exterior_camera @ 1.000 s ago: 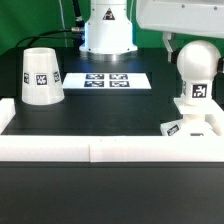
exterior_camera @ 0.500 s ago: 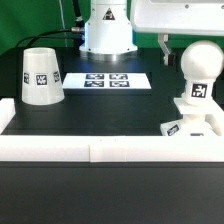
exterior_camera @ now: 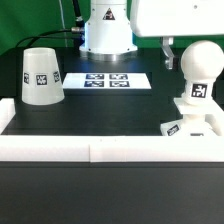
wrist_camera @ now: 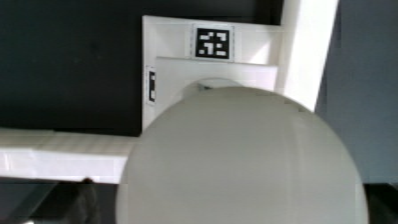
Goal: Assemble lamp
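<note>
The white rounded bulb (exterior_camera: 199,68) stands upright on the flat square base (exterior_camera: 197,120) at the exterior view's right. My gripper (exterior_camera: 191,46) hangs over the bulb's top. One dark finger (exterior_camera: 167,52) shows beside the bulb without touching it; the other finger is hidden. The jaws look spread wider than the bulb, with nothing held. In the wrist view the bulb (wrist_camera: 231,160) fills most of the picture, with the tagged base (wrist_camera: 214,72) behind it. The truncated-cone shade (exterior_camera: 41,76) stands alone at the exterior view's left.
The marker board (exterior_camera: 108,80) lies flat at the back middle, in front of the robot's white pedestal (exterior_camera: 107,30). A long white border rail (exterior_camera: 100,150) runs along the front and another (exterior_camera: 5,112) stands at the left edge.
My hand has turned, and the jaws have opened a little wider. The bulb has shifted slightly right; base and shade have not moved.
</note>
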Robot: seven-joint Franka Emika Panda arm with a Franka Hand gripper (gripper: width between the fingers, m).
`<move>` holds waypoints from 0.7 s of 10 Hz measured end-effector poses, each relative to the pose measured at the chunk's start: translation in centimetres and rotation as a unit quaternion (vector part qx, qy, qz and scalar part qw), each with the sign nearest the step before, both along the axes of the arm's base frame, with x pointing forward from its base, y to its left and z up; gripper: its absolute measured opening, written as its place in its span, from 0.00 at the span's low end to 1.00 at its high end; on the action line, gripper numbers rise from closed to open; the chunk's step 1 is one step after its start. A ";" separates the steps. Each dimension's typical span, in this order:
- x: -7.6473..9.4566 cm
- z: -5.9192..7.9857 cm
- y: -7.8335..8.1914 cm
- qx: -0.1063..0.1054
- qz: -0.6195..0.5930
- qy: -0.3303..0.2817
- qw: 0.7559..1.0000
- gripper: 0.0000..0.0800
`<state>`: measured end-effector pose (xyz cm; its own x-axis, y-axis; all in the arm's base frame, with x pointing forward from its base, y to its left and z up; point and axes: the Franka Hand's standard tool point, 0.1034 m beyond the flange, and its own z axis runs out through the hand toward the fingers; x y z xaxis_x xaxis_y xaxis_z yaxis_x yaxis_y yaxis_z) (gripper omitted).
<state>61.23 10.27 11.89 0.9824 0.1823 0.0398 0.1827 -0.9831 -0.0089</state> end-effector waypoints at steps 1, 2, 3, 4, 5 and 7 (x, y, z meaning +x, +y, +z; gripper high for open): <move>-0.1 0.0 0.3 -0.002 0.045 0.000 0.999 0.87; -0.1 -0.1 0.7 -0.002 0.093 0.000 0.996 0.87; -0.2 -0.1 0.7 -0.003 0.131 0.000 0.991 0.87; -0.2 -0.1 0.8 -0.005 0.162 0.000 0.987 0.87; -0.2 -0.1 0.9 -0.006 0.204 -0.001 0.979 0.87; -0.2 -0.2 0.8 -0.009 0.274 -0.002 0.962 0.87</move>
<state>61.00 11.11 11.71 0.7387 0.6731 0.0350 0.6733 -0.7393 0.0081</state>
